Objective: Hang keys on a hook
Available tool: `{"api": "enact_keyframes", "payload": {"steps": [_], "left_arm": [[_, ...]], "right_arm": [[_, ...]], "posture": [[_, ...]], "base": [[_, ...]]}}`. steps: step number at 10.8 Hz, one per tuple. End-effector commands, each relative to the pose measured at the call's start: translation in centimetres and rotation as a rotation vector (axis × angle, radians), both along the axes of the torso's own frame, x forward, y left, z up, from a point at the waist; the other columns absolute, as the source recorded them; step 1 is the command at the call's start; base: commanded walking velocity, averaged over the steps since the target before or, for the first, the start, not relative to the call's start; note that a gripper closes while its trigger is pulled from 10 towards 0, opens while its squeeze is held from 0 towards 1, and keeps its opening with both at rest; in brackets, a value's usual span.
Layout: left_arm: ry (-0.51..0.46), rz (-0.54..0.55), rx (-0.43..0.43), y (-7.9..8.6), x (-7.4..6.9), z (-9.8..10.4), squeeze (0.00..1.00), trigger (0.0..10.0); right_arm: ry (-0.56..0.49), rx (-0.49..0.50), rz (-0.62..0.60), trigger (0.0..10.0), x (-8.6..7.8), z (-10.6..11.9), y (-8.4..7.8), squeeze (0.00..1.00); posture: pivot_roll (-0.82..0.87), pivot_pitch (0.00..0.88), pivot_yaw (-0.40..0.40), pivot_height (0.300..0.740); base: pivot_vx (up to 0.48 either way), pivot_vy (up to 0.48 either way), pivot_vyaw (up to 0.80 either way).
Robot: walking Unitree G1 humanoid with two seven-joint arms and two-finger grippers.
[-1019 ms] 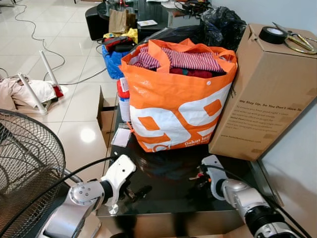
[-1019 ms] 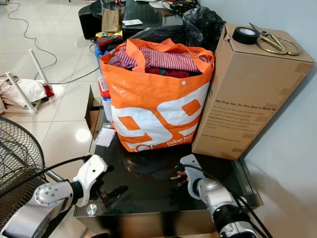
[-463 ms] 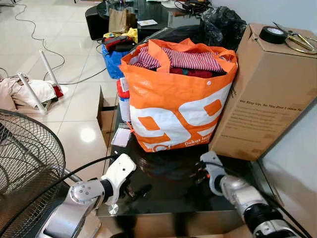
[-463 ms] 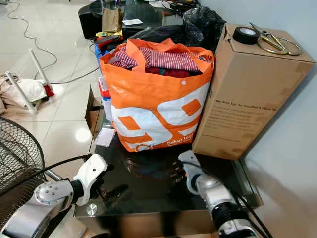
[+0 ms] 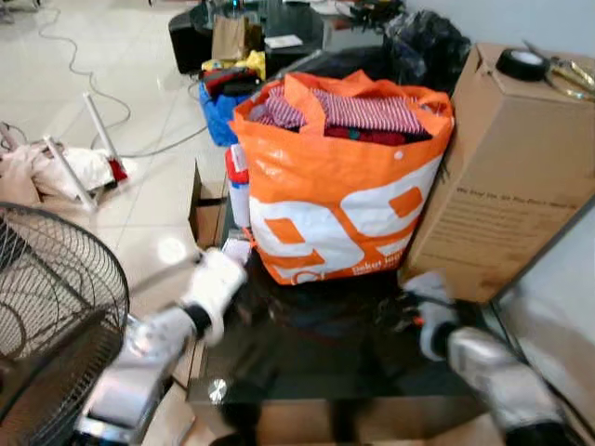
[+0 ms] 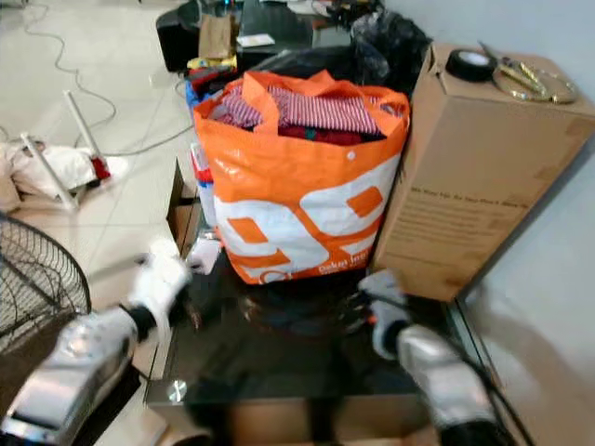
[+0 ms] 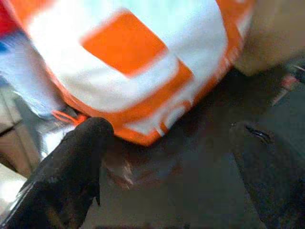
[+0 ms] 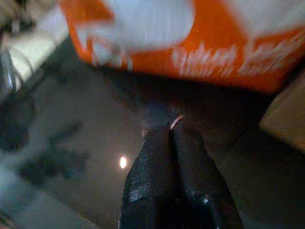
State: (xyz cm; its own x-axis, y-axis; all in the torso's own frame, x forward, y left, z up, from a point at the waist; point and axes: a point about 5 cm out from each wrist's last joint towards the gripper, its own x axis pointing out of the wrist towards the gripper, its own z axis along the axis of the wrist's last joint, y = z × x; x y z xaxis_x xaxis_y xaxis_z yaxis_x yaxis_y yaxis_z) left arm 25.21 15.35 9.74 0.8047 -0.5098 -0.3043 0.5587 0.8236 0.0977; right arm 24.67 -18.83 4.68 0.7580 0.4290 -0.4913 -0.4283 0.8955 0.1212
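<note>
My right gripper [image 8: 172, 130] is shut, and a thin metal ring of the keys [image 8: 177, 121] pokes out between its black fingertips. It hovers low over the black glass table [image 5: 325, 367], just in front of the orange and white bag [image 5: 339, 186], and appears blurred in the left eye view as the right gripper [image 5: 409, 311]. My left gripper [image 7: 167, 157] is open, its two black fingers wide apart, close to the bag's lower left corner above the table. The left arm [image 5: 209, 288] reaches forward at the table's left edge.
A tall cardboard box [image 5: 507, 167] stands right of the bag, with a tape roll [image 5: 521, 63] and scissors [image 5: 572, 74] on top. A wire fan [image 5: 46, 307] is at my left. Cables, bags and clutter lie on the tiled floor behind.
The view has blurred and shifted slightly. My left arm has lifted and swung forward toward the bag's left side. The right gripper has lifted a little, staying shut.
</note>
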Motion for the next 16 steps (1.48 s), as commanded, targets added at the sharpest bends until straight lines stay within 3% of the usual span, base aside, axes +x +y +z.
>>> {"api": "enact_keyframes", "payload": {"steps": [1,2,4,5,6,10,16], "left_arm": [[-0.073,0.047,-0.031,0.3,0.4,1.4,0.0,10.0],[-0.147,0.101,-0.06,0.4,0.9,2.7,0.0,10.0],[-0.179,0.136,-0.072,-0.1,1.7,3.1,0.0,10.0],[-0.186,0.144,-0.072,-0.3,2.1,3.2,0.0,10.0],[-0.193,0.138,-0.069,-0.4,2.2,3.3,0.0,10.0],[-0.189,0.14,-0.061,-0.5,2.5,2.9,0.0,10.0],[-0.18,0.15,-0.068,-0.7,2.5,2.6,0.0,10.0]], "right_arm": [[-0.085,0.031,-0.056,0.0,0.4,2.2,-0.4,0.0],[-0.195,0.034,-0.19,0.0,0.5,3.9,-0.5,0.0],[-0.293,0.083,-0.335,0.0,1.1,5.4,0.3,0.0],[-0.305,0.08,-0.359,7.9,1.4,6.0,0.6,0.0],[-0.304,0.071,-0.369,10.0,1.7,6.3,0.6,0.0],[-0.348,-0.052,-0.344,10.0,2.1,7.0,1.1,0.0],[-0.339,-0.019,-0.361,10.0,1.6,7.2,0.6,0.0]], "posture": [[-0.01,0.0,0.03,0.74],[-0.02,0.0,0.036,0.74],[-0.02,0.0,0.044,0.74],[-0.02,0.0,0.049,0.74],[-0.02,0.0,0.051,0.74],[-0.04,0.0,0.075,0.74],[-0.05,0.0,0.068,0.74]], "base": [[0.0,0.0,0.0],[0.0,0.0,0.0],[0.0,0.0,0.0],[0.0,0.0,0.0],[0.0,0.0,0.0],[0.0,0.0,0.0],[0.0,0.0,0.0]]}}
